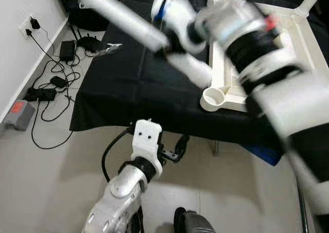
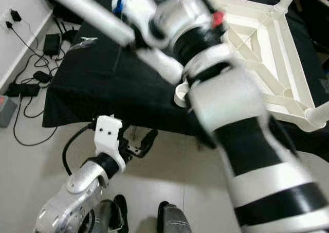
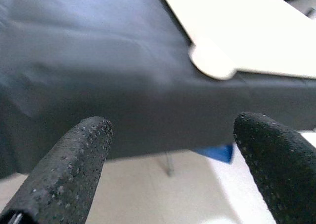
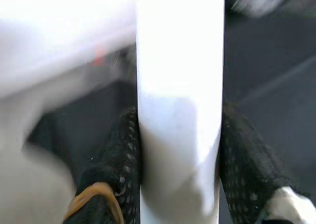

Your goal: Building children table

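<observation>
The white children's tabletop (image 2: 257,42) lies upside down on a table draped in black cloth (image 1: 133,78). One open round corner socket (image 1: 214,97) sits near the cloth's front edge. My right arm is raised and blurred across the head views. My right gripper (image 4: 180,152) is shut on a long white table leg (image 1: 115,13), which slants up to the left above the cloth. One black finger (image 4: 121,155) presses on each side of the tube. My left gripper (image 1: 175,150) hangs low in front of the table edge, open with nothing between its fingers (image 3: 74,159).
Cables and power adapters (image 1: 56,81) are strewn on the floor by the wall at the left, beside a grey box (image 1: 18,113). Something blue (image 1: 264,153) shows under the table's front edge. My feet (image 1: 193,222) stand on pale floor below.
</observation>
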Robot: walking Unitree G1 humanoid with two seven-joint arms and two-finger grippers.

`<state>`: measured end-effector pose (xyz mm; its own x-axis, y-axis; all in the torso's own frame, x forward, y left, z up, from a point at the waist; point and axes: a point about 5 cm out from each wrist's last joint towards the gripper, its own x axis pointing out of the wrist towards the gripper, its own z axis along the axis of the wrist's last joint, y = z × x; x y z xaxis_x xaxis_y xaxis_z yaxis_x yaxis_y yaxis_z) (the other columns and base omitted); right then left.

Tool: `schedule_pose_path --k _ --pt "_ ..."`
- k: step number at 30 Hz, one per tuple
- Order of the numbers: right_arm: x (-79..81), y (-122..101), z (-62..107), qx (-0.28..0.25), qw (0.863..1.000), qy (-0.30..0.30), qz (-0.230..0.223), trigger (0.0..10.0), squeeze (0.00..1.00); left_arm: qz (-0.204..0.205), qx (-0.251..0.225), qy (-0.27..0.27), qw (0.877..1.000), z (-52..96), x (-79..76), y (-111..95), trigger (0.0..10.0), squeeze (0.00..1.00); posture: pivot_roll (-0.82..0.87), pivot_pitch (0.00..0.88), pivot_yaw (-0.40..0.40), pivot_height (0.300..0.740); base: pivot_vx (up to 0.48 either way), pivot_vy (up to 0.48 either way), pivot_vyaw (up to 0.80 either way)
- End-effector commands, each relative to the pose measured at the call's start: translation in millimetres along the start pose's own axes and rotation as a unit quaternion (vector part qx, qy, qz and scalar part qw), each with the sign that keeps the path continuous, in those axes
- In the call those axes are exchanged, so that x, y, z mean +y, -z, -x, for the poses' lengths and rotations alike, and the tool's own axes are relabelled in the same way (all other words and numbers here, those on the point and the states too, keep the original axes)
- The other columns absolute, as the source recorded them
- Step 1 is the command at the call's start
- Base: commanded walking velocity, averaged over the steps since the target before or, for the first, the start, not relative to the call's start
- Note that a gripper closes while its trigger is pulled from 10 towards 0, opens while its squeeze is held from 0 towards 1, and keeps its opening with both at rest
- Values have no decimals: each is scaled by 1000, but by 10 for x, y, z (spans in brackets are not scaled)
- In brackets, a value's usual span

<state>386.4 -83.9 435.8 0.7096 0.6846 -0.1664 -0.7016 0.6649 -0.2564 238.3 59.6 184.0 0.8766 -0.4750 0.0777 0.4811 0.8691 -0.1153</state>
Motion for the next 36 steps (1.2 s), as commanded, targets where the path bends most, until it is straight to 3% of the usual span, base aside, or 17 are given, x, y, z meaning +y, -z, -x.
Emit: schedule_pose_path --k 1,2,3,4,5,6,7,8,11,14,16,22,25,36 --pt "-86 -124 117 -85 995 4 -55 0 0 -5 -5 -1 1000 -12 3 -20 10000 0 71 234 -83 740 0 0 0" --pt "-183 -158 223 -162 983 3 -84 0 0 -17 -10 -10 1000 -46 64 -73 10000 0 82 229 -72 740 0 0 0" --pt "-183 -158 223 -162 983 3 -84 0 0 -17 -10 -10 1000 -46 64 -73 10000 0 82 229 -72 740 0 0 0" --pt "-261 -125 296 -216 971 5 -102 0 0 -32 -17 -18 999 -76 120 -127 10000 0 86 227 -69 740 0 0 0" --pt "-261 -125 296 -216 971 5 -102 0 0 -32 -17 -18 999 -76 120 -127 10000 0 86 227 -69 740 0 0 0" --pt "-314 -6 312 -243 963 10 -120 0 0 -48 -25 -25 998 -107 181 -195 10000 0 93 225 -60 740 0 0 0" --pt "-314 -6 312 -243 963 10 -120 0 0 -48 -25 -25 998 -107 181 -195 10000 0 93 225 -60 740 0 0 0" --pt "-316 214 263 -251 959 12 -134 0 0 -67 -34 -30 997 -150 249 -290 10000 0 109 220 -42 740 0 0 0" --pt "-288 407 215 -254 956 15 -147 0 0 -86 -40 -36 995 -188 303 -369 10000 0 112 218 -41 740 0 0 0" --pt "-64 855 97 -259 951 4 -171 0 0 -113 -43 -35 992 -283 394 -511 10000 0 120 211 -23 740 0 0 0" --pt "17 982 67 -260 946 1 -192 0 0 -124 -43 -30 991 -311 405 -538 10000 0 121 208 -19 740 0 0 0" --pt "78 1062 76 -273 939 3 -208 0 0 -126 -39 -24 991 -345 412 -538 10000 0 127 206 -15 740 0 0 0" --pt "263 1144 112 -293 931 -13 -215 0 0 -125 -22 -15 992 -413 436 -505 10000 0 125 198 -9 740 0 0 0" --pt "525 1207 166 -289 930 -44 -221 0 0 -105 -21 8 994 -559 406 -553 10000 0 121 192 -8 740 0 0 0"
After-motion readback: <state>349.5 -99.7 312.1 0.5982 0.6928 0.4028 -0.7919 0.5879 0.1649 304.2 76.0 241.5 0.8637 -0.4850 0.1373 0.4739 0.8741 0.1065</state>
